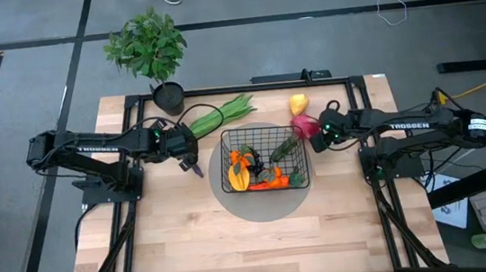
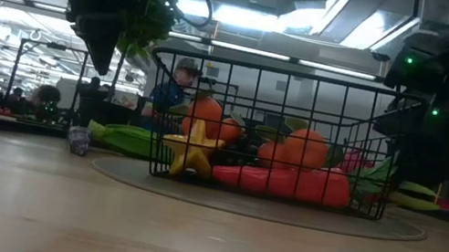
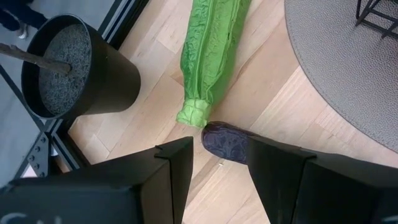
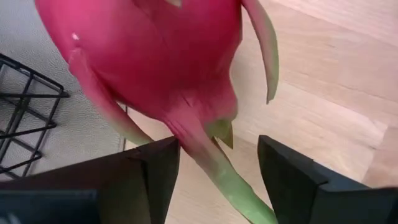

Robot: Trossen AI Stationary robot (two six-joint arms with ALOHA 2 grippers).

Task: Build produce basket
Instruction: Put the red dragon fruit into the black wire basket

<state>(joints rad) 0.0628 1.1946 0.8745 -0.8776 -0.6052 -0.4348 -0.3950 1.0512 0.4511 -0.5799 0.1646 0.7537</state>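
Note:
The black wire basket (image 1: 262,159) stands on a round grey mat and holds a yellow star-shaped fruit (image 2: 192,150), tangerines (image 2: 306,147) and orange-red pieces. My left gripper (image 1: 193,162) is open and hovers above a small dark purple piece (image 3: 225,143) that lies on the wood at the cut end of the long green bundle (image 3: 211,56). My right gripper (image 4: 217,171) is open. Its fingers stand on either side of the tapered green-tipped end of the pink dragon fruit (image 4: 155,56), which lies on the table right of the basket. A yellow fruit (image 1: 299,105) lies beyond it. My right gripper has its fingers level on both sides of the dragon fruit's narrow end (image 4: 208,146). Whether either finger touches the fruit, I cannot tell. My left gripper touches nothing.
A leafy plant in a black pot (image 1: 166,96) stands at the table's far left, close to the green bundle. The grey mat (image 3: 348,68) extends beyond the basket. Bare wood lies along the near side of the table (image 1: 254,243). A person shows in the room behind (image 2: 177,90).

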